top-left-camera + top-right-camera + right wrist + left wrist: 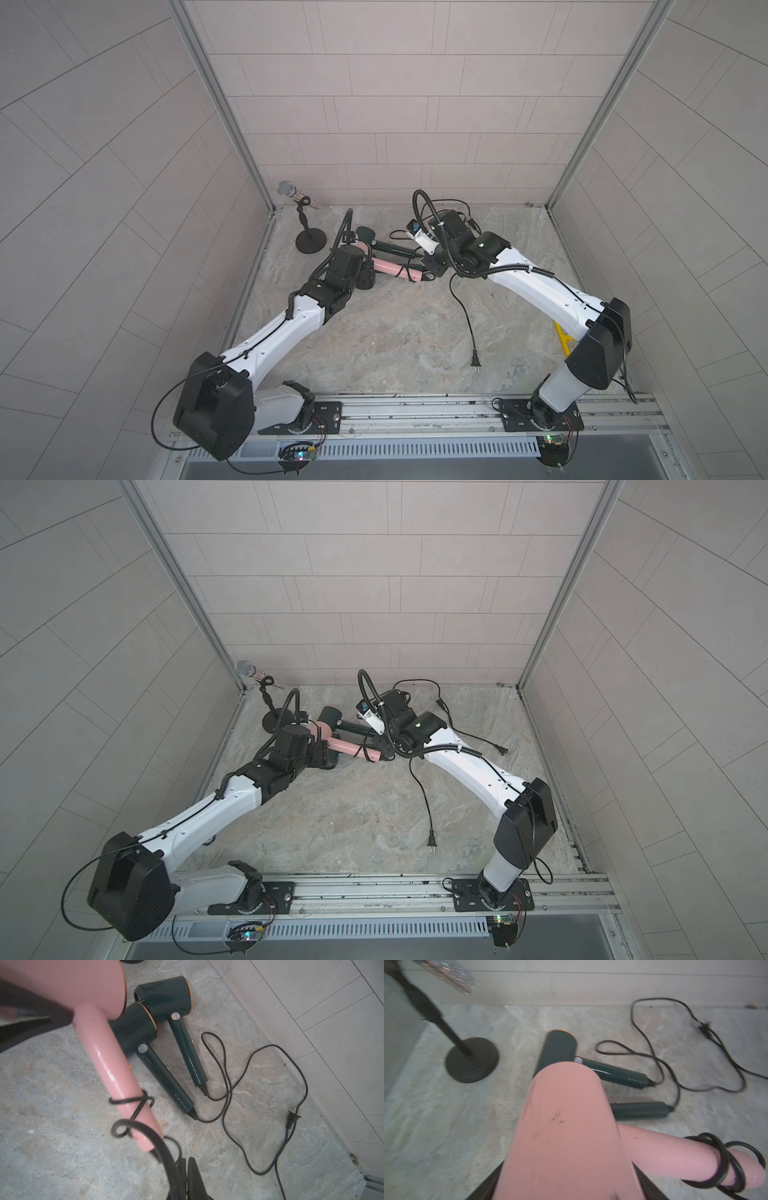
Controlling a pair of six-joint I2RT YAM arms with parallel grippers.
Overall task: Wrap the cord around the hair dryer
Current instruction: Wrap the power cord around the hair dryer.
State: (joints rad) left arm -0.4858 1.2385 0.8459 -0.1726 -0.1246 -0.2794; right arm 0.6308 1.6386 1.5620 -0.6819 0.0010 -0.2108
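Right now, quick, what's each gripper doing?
Left gripper: jaws closed around the head of the pink hair dryer.
Right gripper: jaws shut, pinching its cord.

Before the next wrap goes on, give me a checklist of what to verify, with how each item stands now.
1. Left end effector gripping pink hair dryer by its head: ok.
2. Right end effector shut on cord: ok.
3. Loops sitting on the handle end: ok.
4. Trailing cord and plug lying free on table: ok.
5. Room between handle and green dryers: cannot tell.
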